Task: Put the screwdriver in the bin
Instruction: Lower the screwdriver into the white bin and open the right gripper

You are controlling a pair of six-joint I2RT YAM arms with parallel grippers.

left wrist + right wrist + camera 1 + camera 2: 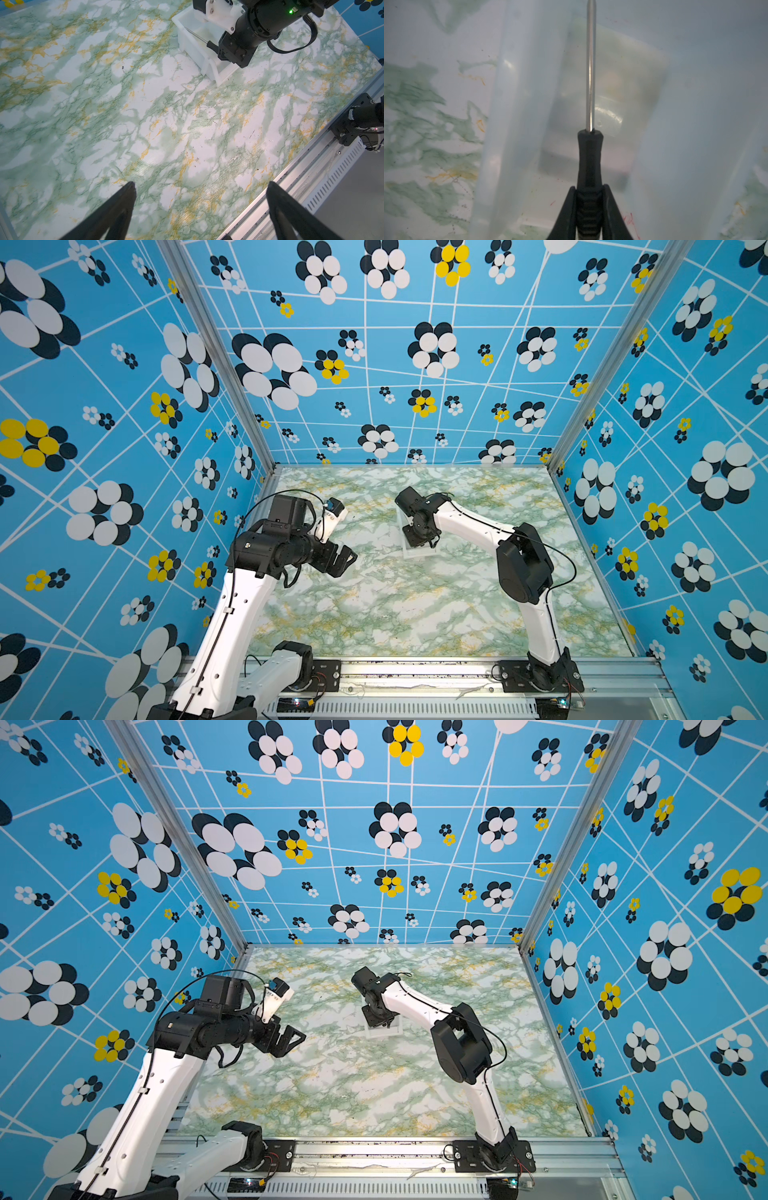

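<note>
Right gripper [588,188], clamped on the screwdriver [590,83], holds it over the bin [190,48], unreleased; left gripper [200,186] waits, jaws apart.

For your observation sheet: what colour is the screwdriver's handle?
The screwdriver's handle is black; right wrist view shows it best.

Robot test cell in a lab, not a lived-in room. The bench [415,605] is faced in green-and-gold marble film and boxed in at 9, 12 and 3 o'clock by printed blue flower-pattern walls [374,364], held on aluminium posts [216,356]. A left arm [232,622] and a right arm [540,622] are bolted to an aluminium rail [415,668] at 6 o'clock. A slotted cable duct [415,709] is run alongside.
</note>
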